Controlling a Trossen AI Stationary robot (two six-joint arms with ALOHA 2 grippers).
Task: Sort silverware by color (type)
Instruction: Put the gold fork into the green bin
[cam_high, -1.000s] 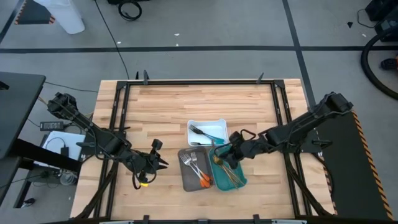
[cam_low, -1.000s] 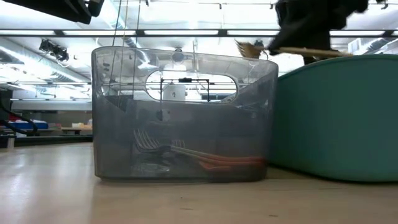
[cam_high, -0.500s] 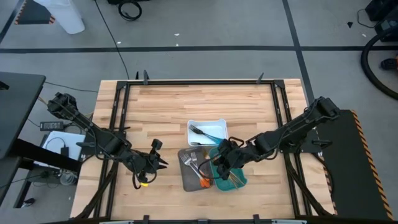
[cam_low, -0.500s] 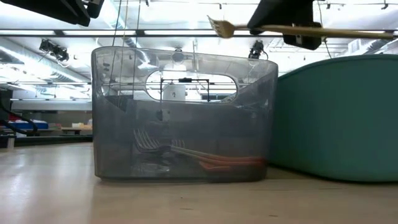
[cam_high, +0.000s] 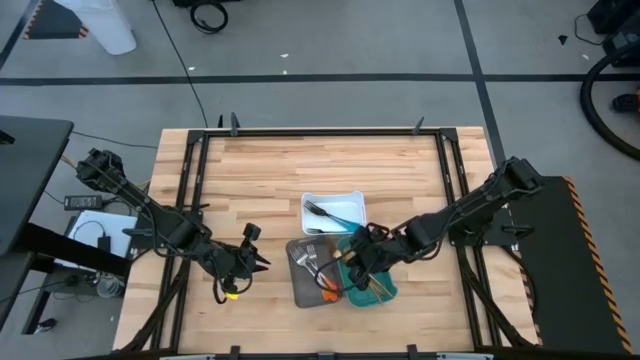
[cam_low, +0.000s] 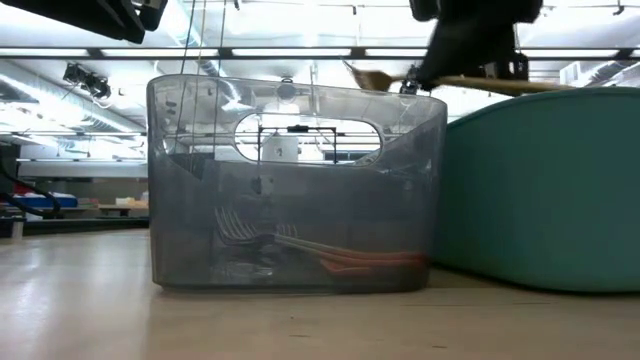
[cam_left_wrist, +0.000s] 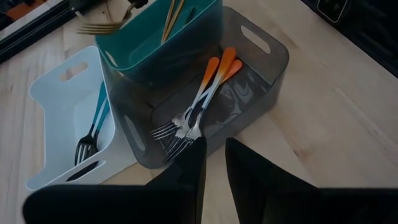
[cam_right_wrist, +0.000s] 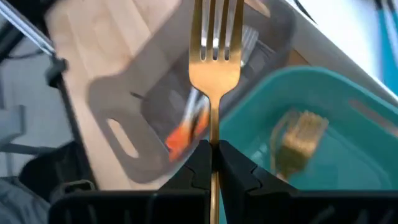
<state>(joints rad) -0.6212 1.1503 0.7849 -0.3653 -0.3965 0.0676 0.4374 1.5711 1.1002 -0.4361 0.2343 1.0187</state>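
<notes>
The right gripper (cam_right_wrist: 214, 163) has its fingers pinched on the handle of a gold fork (cam_right_wrist: 215, 43), held level above the rim where the teal tray (cam_high: 385, 290) and the grey tray (cam_high: 303, 290) stand side by side; from the low camera only the fork's tines and part of its handle (cam_low: 385, 79) show, the gripper above being cut off at the picture's upper edge. More gold pieces lie in the teal tray, but from the right wrist they blur into one shape (cam_right_wrist: 301, 138) and cannot be counted. The grey tray's smoky wall (cam_low: 290, 180) lets the orange-handled forks (cam_left_wrist: 198, 107) show through only dimly from table height; the left wrist view sees several clearly. In the white tray (cam_high: 345, 199) lie teal-handled pieces (cam_left_wrist: 94, 126), one dark fork head plain, the rest partly hidden by the tray's wall. The left gripper (cam_left_wrist: 212, 155) waits high over bare wood at the table's left front, well apart from the trays, its fingers slightly parted and empty. No label, brand or writing can be read on any tray or utensil.
</notes>
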